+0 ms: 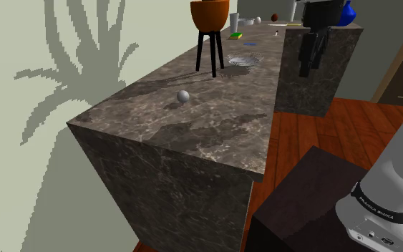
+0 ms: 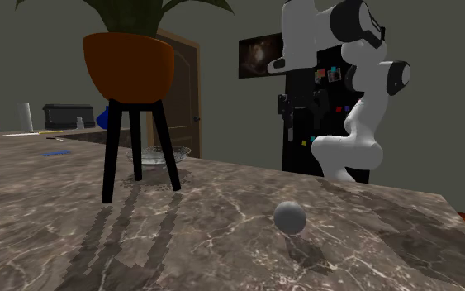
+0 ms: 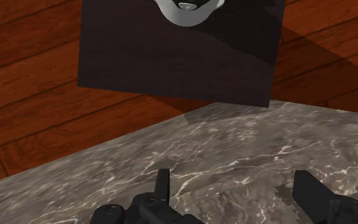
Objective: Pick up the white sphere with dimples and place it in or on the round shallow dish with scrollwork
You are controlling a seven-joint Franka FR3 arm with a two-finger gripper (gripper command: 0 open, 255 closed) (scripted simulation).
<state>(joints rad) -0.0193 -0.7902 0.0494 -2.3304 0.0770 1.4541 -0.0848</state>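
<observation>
Sitting alone on the brown veined marble counter (image 1: 214, 136), the small grey-white sphere (image 1: 183, 96) (image 2: 290, 217) lies nr the top's middle, well apart from the round shallow see-through dish w/ scrollwork (image 1: 244, 61) (image 2: 160, 154). Just beside that dish stands a black-legged plant stand w/ an orange pot (image 1: 210, 14) (image 2: 130, 66). The all-black gripper (image 1: 308, 61) (image 3: 234, 184) hangs high over the counter edge nr the dark box stand (image 3: 177, 57). Its fingers (image 3: 311, 191) are spread wide, holding & touching nothing.
</observation>
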